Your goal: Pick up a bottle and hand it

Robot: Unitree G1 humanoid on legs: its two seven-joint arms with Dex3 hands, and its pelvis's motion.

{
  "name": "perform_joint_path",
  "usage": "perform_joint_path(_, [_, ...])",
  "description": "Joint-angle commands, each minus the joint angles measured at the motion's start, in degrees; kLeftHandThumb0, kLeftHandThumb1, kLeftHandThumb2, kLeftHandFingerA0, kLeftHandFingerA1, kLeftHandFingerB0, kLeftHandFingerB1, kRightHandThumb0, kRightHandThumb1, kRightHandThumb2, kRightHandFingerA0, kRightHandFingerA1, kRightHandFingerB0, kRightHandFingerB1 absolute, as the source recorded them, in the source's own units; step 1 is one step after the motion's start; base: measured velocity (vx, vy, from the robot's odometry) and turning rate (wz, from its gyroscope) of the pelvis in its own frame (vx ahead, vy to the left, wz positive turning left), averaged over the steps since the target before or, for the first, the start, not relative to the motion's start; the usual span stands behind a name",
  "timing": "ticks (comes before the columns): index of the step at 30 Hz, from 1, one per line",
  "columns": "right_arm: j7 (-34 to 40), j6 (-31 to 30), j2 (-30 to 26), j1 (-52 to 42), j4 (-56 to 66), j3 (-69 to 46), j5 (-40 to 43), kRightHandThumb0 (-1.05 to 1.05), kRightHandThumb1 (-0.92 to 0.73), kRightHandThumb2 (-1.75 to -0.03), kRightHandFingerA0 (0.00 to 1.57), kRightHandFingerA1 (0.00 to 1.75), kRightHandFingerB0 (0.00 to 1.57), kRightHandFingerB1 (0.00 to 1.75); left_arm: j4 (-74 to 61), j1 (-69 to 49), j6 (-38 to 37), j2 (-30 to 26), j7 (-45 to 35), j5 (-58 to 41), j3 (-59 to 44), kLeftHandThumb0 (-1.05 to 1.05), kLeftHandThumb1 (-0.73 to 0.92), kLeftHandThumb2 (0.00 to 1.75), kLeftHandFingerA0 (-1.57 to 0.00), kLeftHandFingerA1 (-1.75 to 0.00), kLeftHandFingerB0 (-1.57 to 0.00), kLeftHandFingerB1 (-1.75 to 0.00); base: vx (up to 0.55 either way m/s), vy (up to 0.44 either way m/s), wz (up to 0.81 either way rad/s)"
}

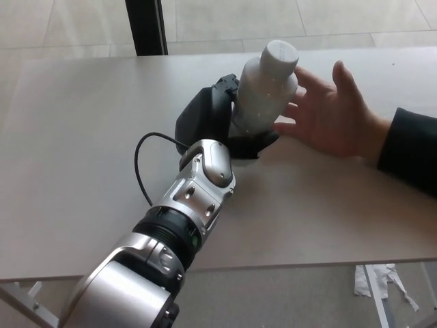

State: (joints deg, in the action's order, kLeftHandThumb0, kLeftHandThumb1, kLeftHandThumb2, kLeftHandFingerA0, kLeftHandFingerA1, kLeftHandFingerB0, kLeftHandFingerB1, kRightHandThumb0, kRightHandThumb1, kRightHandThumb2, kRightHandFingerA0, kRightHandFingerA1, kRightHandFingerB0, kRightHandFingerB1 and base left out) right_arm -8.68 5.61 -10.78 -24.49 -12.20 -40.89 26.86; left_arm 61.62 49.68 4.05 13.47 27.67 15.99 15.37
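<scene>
Left hand point(229, 126) gripping white bottle point(265, 92), tilted toward 2 o'clock; person's open hand point(328, 113) just beside it at 3 o'clock; pickup done, release left.

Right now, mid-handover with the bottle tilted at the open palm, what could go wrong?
1. The person's hand is open beside the white bottle, fingers not wrapped around it. If the left hand releases now, the bottle may drop onto the table.
2. The bottle leans toward the palm, held low on its body, so it could pivot out of the grasp.
3. Pushing further could jam the person's fingers.
</scene>
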Motion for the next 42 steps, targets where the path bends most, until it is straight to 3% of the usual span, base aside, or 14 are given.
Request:
perform_joint_path(1, [2.38, -3.87, 0.91, -1.22, 3.52, 0.6, 0.34, -0.52, -0.4, -0.75, 0.41, 0.52, 0.37, 0.47, 2.36, 16.77, 4.58, 21.57, -2.74, -3.31, -0.91, -0.24, 0.74, 0.62, -0.83, -1.22, -0.72, -0.65, 0.0, 0.0, 0.0])
perform_joint_path(6, [2.72, -3.52, 1.61, -0.29, 3.09, 1.28, 0.17, -0.52, -0.4, -0.75, 0.46, 0.52, 0.36, 0.46, 2.13, 13.8, 3.87, 23.41, -2.87, -2.16, 1.3, -0.2, 0.73, 0.61, -0.78, -0.77, -0.7, -0.61, 0.0, 0.0, 0.0])
perform_joint_path(7, [2.62, -3.75, 1.46, 0.26, 2.11, 1.04, 0.68, -0.51, -0.4, -0.74, 0.44, 0.51, 0.38, 0.47, 2.2, 12.76, 3.4, 24.65, -2.89, -1.6, 2.31, -0.23, 0.72, 0.66, -0.8, -1.12, -0.75, -0.75, 0.0, 0.0, 0.0])
perform_joint_path(12, [1.99, -2.3, 1.85, 0.87, 1.31, 1.97, -0.1, -0.52, -0.4, -0.74, 0.43, 0.51, 0.36, 0.46, 2.64, 11.79, 4.49, 26.81, -2.34, -1.63, 3.28, -0.24, 0.72, 0.67, -0.87, -1.2, -0.71, -0.7, 0.0, 0.0, 0.0])
perform_joint_path(13, [2.35, -2.84, 2.17, 0.54, 2.31, 2.11, 0.07, -0.52, -0.4, -0.74, 0.39, 0.5, 0.35, 0.45, 2.72, 11.94, 4.83, 27.59, -2.39, -1.8, 3.3, -0.2, 0.72, 0.78, -0.81, -1.75, -0.68, -1.47, 0.0, 0.0, 0.0])
perform_joint_path(15, [3.26, -3.53, 2.6, 0.16, 3.96, 2.54, -0.21, -0.52, -0.4, -0.74, 0.39, 0.51, 0.36, 0.46, 2.86, 12.57, 5.47, 28.64, -3.08, -2.31, 3.26, -0.18, 0.7, 0.86, -0.83, -1.75, -0.71, -1.51, 0.0, 0.0, 0.0])
perform_joint_path(19, [3.33, -3.33, 2.31, 0.3, 3.47, 2.94, -0.83, -0.51, -0.4, -0.74, 0.42, 0.51, 0.37, 0.46, 3.65, 14.45, 6.38, 28.28, -4.22, -1.32, 4.42, -0.19, 0.76, 0.73, -0.76, -1.55, -0.7, -0.99, 0.0, 0.0, 0.0])
perform_joint_path(26, [3.22, -2.57, 2.66, 0.79, 3.8, 4.61, -2.17, -0.51, -0.41, -0.75, 0.42, 0.52, 0.34, 0.46, 4.02, 15.33, 7.52, 26.62, -4.4, -0.21, 5.88, -0.17, 0.75, 0.74, -0.78, -1.28, -0.72, -0.87, 0.0, 0.0, 0.0])
perform_joint_path(34, [4.87, -3.77, 3.31, 0.04, 6.09, 4.62, -1.56, -0.51, -0.4, -0.75, 0.42, 0.52, 0.36, 0.46, 4.17, 16.51, 8.72, 26.01, -5.77, -0.17, 6.67, -0.21, 0.74, 0.77, -0.78, -1.52, -0.72, -0.96, 0.0, 0.0, 0.0])
perform_joint_path(37, [3.98, -2.79, 3.02, 0.79, 3.87, 4.44, -1.09, -0.51, -0.4, -0.75, 0.44, 0.52, 0.35, 0.46, 4.09, 17.06, 9.79, 25.68, -7.47, -0.07, 7.28, -0.24, 0.65, 0.71, -0.83, -1.18, -0.75, -0.79, 0.0, 0.0, 0.0])
perform_joint_path(39, [3.89, -2.64, 2.92, 0.67, 3.44, 4.1, -0.85, -0.46, -0.47, -0.56, 0.55, 0.44, 0.42, 0.34, 4.28, 17.27, 10.81, 25.94, -8.29, -0.62, 7.09, -0.22, 0.71, 0.66, -0.83, -1.2, -0.68, -0.71, 0.0, 0.0, 0.0])
perform_joint_path(40, [4.05, -2.73, 2.94, 0.6, 3.47, 4.03, -0.84, -0.51, -0.4, -0.75, 0.43, 0.53, 0.36, 0.46, 3.97, 17.66, 11.32, 25.09, -11.41, -1.4, 6.88, -0.34, 0.64, 0.66, -0.76, -1.15, -0.07, -0.21, 0.0, 0.0, 0.0])
perform_joint_path(41, [4.34, -3.01, 2.92, 0.53, 3.56, 3.93, -0.81, -0.52, -0.39, -0.74, 0.43, 0.52, 0.37, 0.46, 3.24, 18.38, 12.2, 23.41, -16.38, -2.46, 6.65, -0.54, 0.54, 0.86, -0.61, -0.9, 0.0, -0.18, 0.0, 0.0, 0.0])
perform_joint_path(42, [3.86, -2.92, 2.82, 0.59, 3.13, 3.72, -0.33, -0.51, -0.4, -0.74, 0.42, 0.52, 0.35, 0.45, 2.36, 19.0, 12.71, 21.59, -20.04, -3.08, 6.67, -0.56, 0.61, 0.59, -0.29, -0.69, 0.0, 0.0, 0.0, 0.0, 0.0])
